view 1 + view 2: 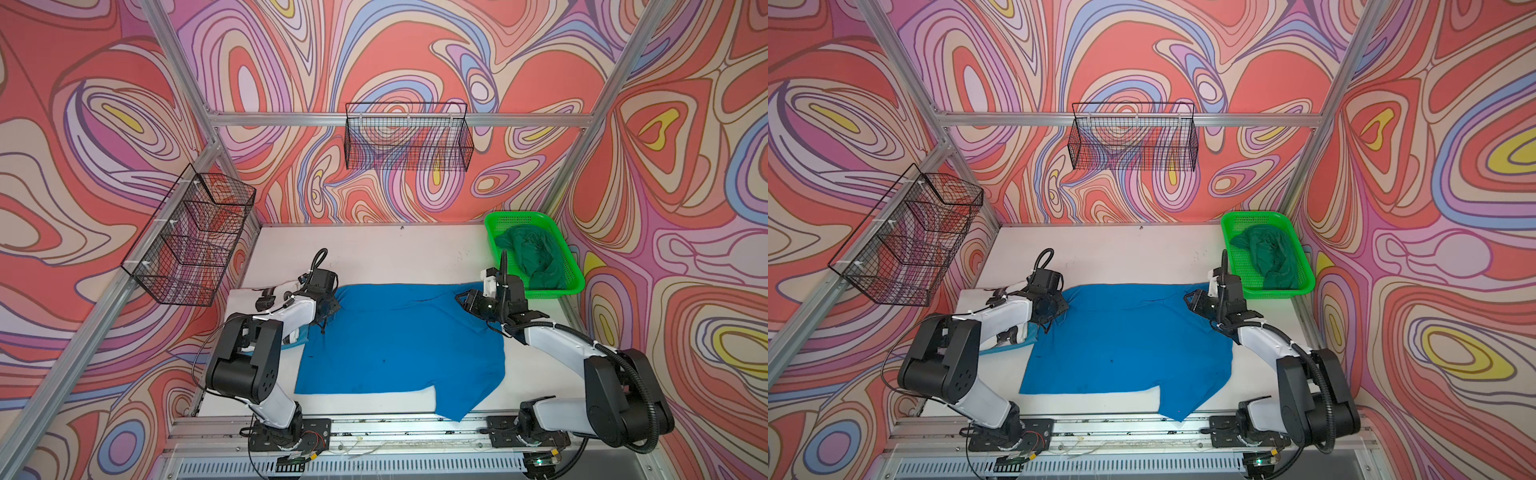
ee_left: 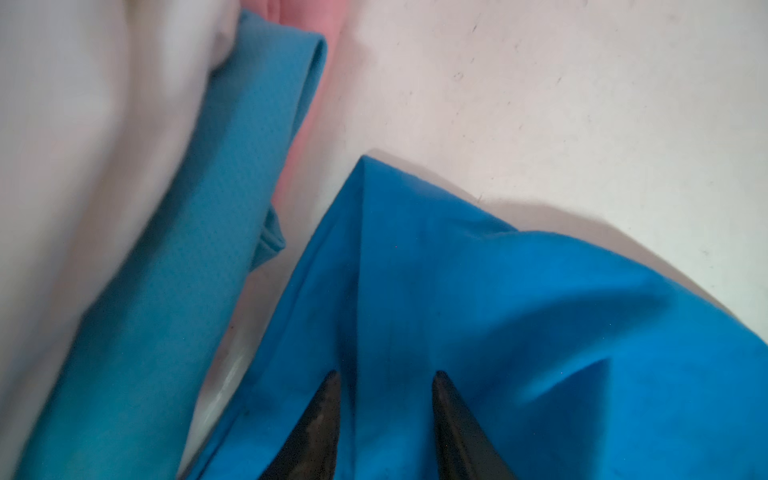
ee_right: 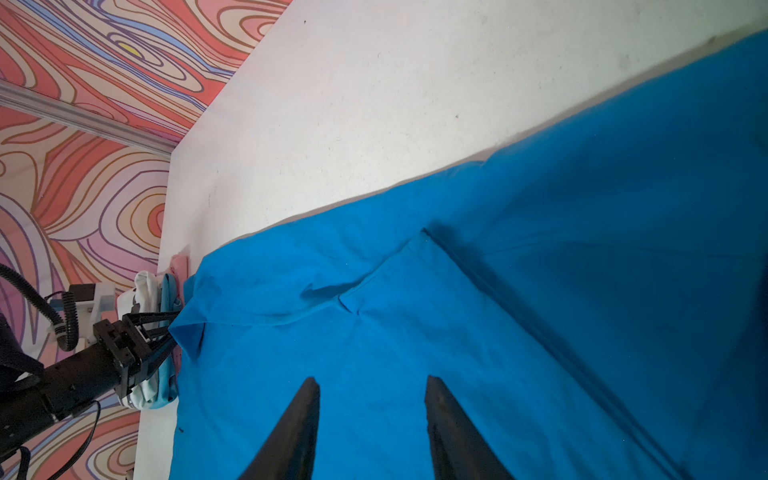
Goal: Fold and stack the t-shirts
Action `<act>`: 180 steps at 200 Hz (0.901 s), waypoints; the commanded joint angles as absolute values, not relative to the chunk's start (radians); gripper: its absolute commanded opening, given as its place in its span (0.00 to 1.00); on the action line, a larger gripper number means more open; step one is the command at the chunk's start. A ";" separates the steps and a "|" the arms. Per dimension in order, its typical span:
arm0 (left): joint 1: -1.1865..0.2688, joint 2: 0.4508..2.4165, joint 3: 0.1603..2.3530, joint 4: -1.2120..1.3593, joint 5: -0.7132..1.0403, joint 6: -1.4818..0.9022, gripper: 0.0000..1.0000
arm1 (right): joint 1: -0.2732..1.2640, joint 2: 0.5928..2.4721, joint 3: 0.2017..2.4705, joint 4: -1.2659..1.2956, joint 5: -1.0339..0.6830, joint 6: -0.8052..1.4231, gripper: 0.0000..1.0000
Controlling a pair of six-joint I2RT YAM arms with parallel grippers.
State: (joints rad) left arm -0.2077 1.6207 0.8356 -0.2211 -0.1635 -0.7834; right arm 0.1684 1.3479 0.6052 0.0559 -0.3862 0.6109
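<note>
A bright blue t-shirt [image 1: 399,345] [image 1: 1125,345] lies spread on the white table, one sleeve reaching past the front edge. My left gripper [image 1: 330,309] [image 2: 384,374] is at its far left corner, jaws apart, with a raised fold of the blue cloth [image 2: 498,311] between the fingers. At the far right corner my right gripper [image 1: 459,298] [image 3: 370,380] stands open just above flat cloth [image 3: 457,353]. A dark green t-shirt [image 1: 532,253] lies crumpled in the green basket [image 1: 491,237]. Folded white [image 2: 83,145] and lighter blue [image 2: 216,208] t-shirts lie under my left arm.
A strip of pink cloth [image 2: 307,16] shows at the folded pile. Black wire baskets hang on the back wall [image 1: 407,137] and the left wall [image 1: 191,237]. The metal rail [image 1: 395,428] with both arm bases runs along the front.
</note>
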 commanded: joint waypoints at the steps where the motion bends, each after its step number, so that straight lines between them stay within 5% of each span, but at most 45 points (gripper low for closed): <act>1: -0.199 1.644 0.861 -0.239 -0.170 -0.767 0.37 | 0.165 1.329 0.595 0.067 -0.393 0.604 0.44; 152: -0.199 1.657 0.879 -0.238 -0.163 -0.737 0.23 | 0.165 1.338 0.603 0.068 -0.397 0.603 0.44; 180: -0.199 1.672 0.874 -0.230 -0.152 -0.735 0.14 | 0.165 1.340 0.603 0.066 -0.398 0.603 0.44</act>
